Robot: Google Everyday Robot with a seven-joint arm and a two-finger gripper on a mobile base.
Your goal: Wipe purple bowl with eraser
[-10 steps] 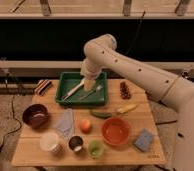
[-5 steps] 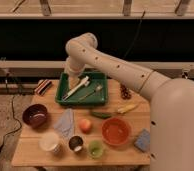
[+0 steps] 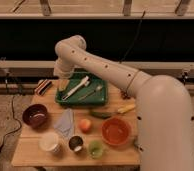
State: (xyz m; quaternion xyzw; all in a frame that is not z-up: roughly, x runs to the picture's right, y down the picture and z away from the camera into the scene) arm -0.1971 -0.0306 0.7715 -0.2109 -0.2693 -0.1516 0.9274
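Gripper (image 3: 63,84) hangs over the green tray's (image 3: 101,99) left end, jaws' state impossible to tell, beside the striped eraser (image 3: 42,86) at far left on the desk (image 3: 27,147), a light, stiff block likely best pinched across its narrow width; purple bowl (image 3: 36,116) sits nearer, left.

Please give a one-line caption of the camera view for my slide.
The gripper hangs at the edge of the green tray nearest the eraser; the purple bowl sits apart.
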